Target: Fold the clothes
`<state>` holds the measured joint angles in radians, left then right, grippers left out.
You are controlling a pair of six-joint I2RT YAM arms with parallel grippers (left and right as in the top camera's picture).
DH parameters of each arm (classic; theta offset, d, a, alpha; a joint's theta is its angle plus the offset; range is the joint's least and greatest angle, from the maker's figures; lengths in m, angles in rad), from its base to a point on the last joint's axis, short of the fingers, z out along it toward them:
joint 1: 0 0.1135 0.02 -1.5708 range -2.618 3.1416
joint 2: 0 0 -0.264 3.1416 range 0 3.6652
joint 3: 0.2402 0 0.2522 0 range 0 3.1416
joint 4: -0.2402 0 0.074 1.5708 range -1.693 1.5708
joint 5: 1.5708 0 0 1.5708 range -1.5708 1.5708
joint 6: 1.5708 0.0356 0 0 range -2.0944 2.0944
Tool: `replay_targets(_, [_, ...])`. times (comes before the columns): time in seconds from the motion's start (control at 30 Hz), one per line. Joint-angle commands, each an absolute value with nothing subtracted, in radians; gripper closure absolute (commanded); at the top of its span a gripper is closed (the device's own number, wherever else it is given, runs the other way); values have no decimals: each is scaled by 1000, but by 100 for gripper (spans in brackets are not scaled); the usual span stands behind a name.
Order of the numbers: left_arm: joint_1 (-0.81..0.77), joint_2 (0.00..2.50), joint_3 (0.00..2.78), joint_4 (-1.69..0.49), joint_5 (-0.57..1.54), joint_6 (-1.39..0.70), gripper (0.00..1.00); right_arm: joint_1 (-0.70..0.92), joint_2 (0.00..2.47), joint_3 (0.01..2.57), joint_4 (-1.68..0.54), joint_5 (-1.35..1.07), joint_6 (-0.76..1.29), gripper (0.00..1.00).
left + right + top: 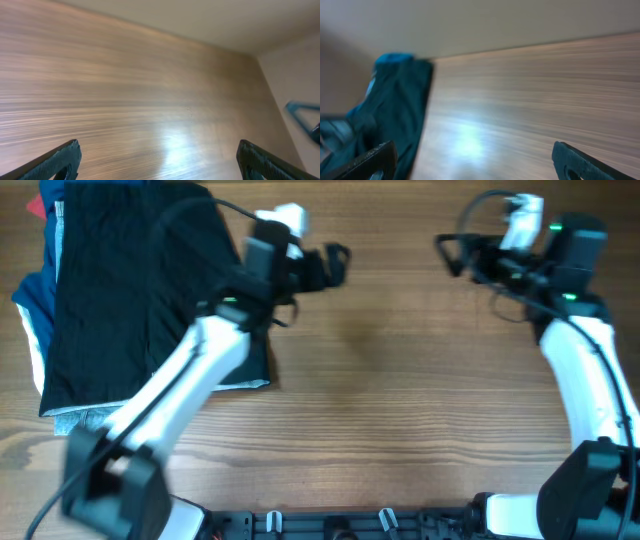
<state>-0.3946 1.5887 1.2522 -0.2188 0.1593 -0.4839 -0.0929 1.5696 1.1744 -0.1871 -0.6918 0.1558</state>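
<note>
- Black shorts [130,290] lay flat, a plain dark rectangle, atop other garments [25,305] at the bench's [400,400] left end.
- Left gripper [337,262] and right gripper [450,252] each had fingers spread apart, empty.

The black shorts [120,300] are folded into a flat, plain rectangle, set lengthwise near the far left corner of the tabletop [400,400]. They are laid on a pile of other garments [28,298], whose edges show along the left and near sides.
</note>
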Motion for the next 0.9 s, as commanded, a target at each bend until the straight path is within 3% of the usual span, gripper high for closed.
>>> replay_targets(0.0, [-290, 1396, 1262, -372, 0, -448, 0, 1, 1644, 1198, -186, -731, 141, 0])
replay_targets(0.23, [-86, 1245, 1262, -651, -80, -471, 0, 196, 1783, 1199, -194, -777, 54, 0])
replay_targets(0.43, [27, 1258, 1262, -810, -81, -478, 0, 373, 1889, 1277, -305, -620, -94, 0])
replay_targets(0.6, [74, 1298, 1262, -828, -81, -479, 0, 499, 1993, 1407, -434, -445, -260, 0])
replay_targets(0.87, [88, 1307, 1262, -831, -81, -475, 0, 625, 2141, 1530, -439, -450, -288, 0])
